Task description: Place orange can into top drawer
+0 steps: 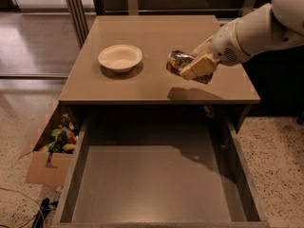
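**Can** (175, 61): Orange-gold and brown, shiny. Held in the air above the right front part of the table (142, 30), tipped well over toward its side, silvery end facing left. Not touching the tabletop; its shadow falls on the surface just below, near the front edge.

**Claw** (194, 63): Closed round the can's body, one tan finger (198, 66) across the near side, the other behind it. It comes in from the right on the white arm (256, 32).

**Drawer** (152, 189): Pulled fully out below the table's front edge. Flat bottom bare, thin walls on either side.

**Bowl** (120, 57): White, upright on the table, left of the can and well apart from it.

**Box** (40, 167): Cardboard, on the floor left of the drawer, holding mixed clutter.

**Step in hand**: Judged to be the carry. The can is gripped and raised, not yet over the drawer.

**Next move**: Calls for bringing the can forward past the table's front edge, over the drawer's open bottom, then lowering it between the side walls before letting go. The tipped can may roll on release, so a low drop near the middle seems wise.
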Available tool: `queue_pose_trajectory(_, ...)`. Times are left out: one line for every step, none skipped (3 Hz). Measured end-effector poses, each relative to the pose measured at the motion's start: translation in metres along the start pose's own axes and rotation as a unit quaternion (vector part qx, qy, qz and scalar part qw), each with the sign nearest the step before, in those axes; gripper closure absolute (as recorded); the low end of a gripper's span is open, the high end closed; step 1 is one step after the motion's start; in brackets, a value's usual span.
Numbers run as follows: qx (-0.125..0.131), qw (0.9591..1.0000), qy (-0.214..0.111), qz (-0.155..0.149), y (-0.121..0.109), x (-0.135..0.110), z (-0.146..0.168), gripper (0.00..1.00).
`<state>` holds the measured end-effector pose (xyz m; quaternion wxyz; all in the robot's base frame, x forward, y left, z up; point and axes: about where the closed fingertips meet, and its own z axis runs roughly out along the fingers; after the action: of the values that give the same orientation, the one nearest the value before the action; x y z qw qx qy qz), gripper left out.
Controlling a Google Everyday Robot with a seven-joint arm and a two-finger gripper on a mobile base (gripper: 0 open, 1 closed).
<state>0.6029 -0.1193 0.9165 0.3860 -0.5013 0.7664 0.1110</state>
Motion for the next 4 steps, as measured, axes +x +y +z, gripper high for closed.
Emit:
queue_pose_trajectory(0.003, 0.9999, -0.009, 0.008, 0.033, 0.017, -0.027, 1.00)
queue_pose_trajectory(-0.003, 0.9996, -0.008, 0.028, 0.073, 0.046, -0.038, 1.00)
queue_pose_trajectory(-0.015, 0.9976, -0.009, 0.067, 0.115, 0.083, -0.037, 1.00)
queue_pose_trajectory(-0.014, 0.9976, -0.010, 0.066, 0.114, 0.082, -0.037, 1.00)
